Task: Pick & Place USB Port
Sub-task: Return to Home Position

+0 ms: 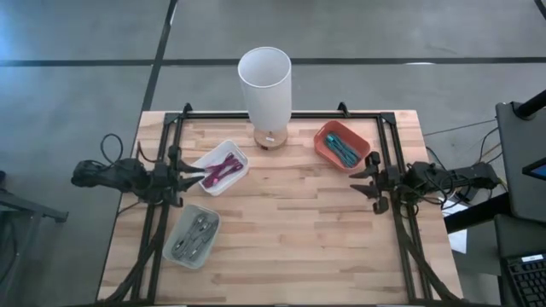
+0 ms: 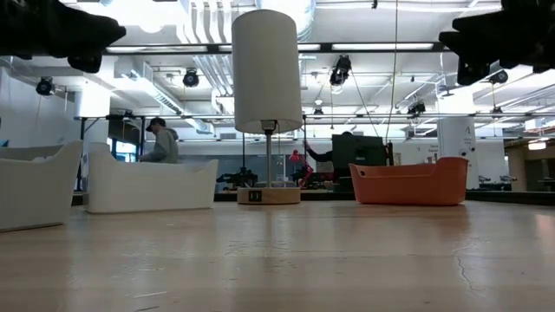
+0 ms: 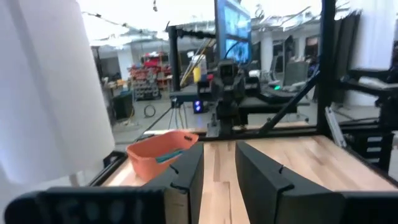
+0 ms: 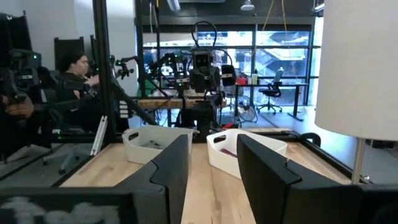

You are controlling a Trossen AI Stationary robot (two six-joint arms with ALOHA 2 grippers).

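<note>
A lamp with a white shade (image 1: pixel 264 78) stands on its wooden base (image 1: pixel 271 138) at the table's far middle. A small dark port (image 2: pixel 254 196) shows on the base's near face. A white tray (image 1: pixel 220 168) holds purple cables, an orange tray (image 1: pixel 343 145) holds teal cables, and a grey tray (image 1: pixel 194 236) holds silvery pieces. My left gripper (image 1: pixel 194 175) hovers open at the left beside the white tray, pointing level toward the right. My right gripper (image 1: pixel 363 181) hovers open at the right, below the orange tray in the high view, pointing toward the left. Neither has anything between its fingers (image 3: pixel 186 180) (image 4: pixel 168 168).
A black frame (image 1: pixel 281 115) runs along the table's far edge and down both sides by the arms. Bare wood (image 1: pixel 290 230) lies between the two grippers and toward the near edge. People sit at desks in the room beyond the table.
</note>
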